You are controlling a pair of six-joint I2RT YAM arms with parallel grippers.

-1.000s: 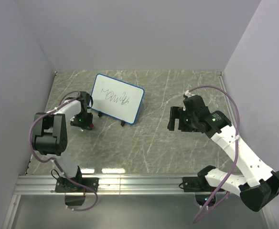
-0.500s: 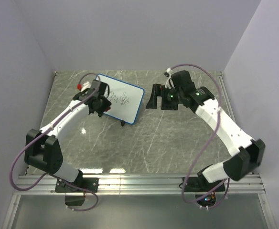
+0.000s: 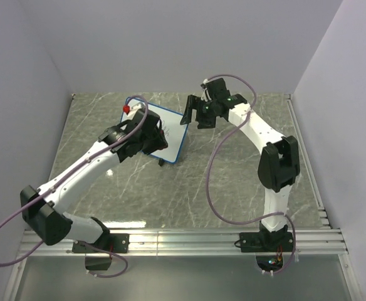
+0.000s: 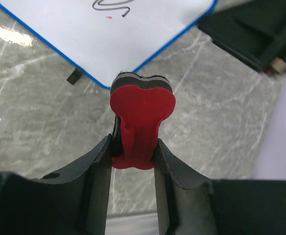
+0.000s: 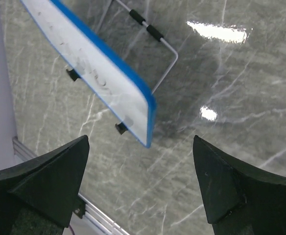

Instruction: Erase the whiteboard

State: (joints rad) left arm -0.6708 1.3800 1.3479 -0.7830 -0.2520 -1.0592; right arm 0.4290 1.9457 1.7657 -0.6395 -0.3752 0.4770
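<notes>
Within the last second both arms have swung in from the sides of the table and drawn near the whiteboard, which stands propped at a tilt in the upper left-centre of the overhead view. The left gripper, a moment ago folded low beside the board's left edge, now reaches across its face. Its wrist view shows the left gripper pinched tight on the red-and-black eraser, whose pad end points at the whiteboard near its lower corner. Whether the pad touches the surface cannot be told. The right gripper, earlier out at mid-right, has come up to the board's right edge. In its own view the right gripper is spread wide with nothing between its fingers, looking down on the whiteboard edge-on and its wire stand. The black scribble is all there (no wiped streak shows), so the eraser is fetched and the approach looks done, but rubbing has yet to begin. The open right claw seems placed to steady the board.
</notes>
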